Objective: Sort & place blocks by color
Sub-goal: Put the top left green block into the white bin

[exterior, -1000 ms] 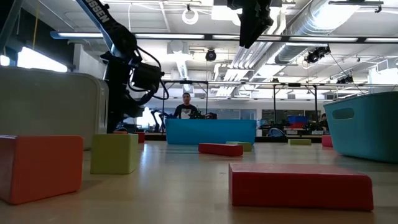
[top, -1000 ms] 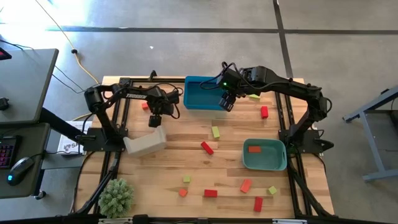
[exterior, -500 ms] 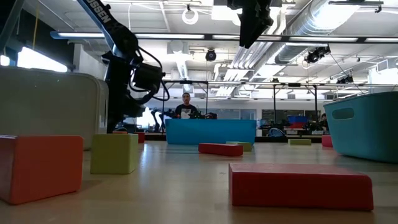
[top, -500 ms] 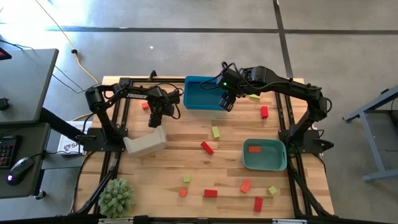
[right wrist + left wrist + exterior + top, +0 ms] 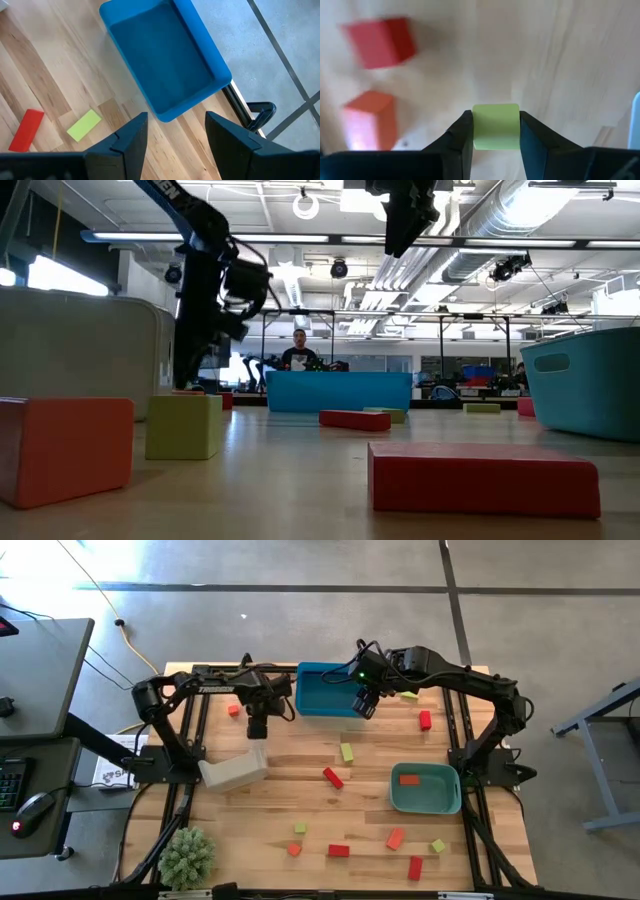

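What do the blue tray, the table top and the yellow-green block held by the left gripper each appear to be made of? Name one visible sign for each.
Blue tray: probably moulded plastic; smooth, one even colour, rounded corners.
Table top: wood, likely sealed planks; parallel boards with visible grain.
Yellow-green block, clamped in the left gripper: uncertain, perhaps painted wood or foam; matte, even colour, softly rounded edges.

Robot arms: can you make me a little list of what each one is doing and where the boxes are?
left pincer: shut on a yellow-green block, above the wood table beside the blue tray
right pincer: open, holding nothing, over the blue tray
teal tray: holds one orange-red block
beige tray: near the left arm
loose blocks: red, orange-red and yellow-green, scattered on the table
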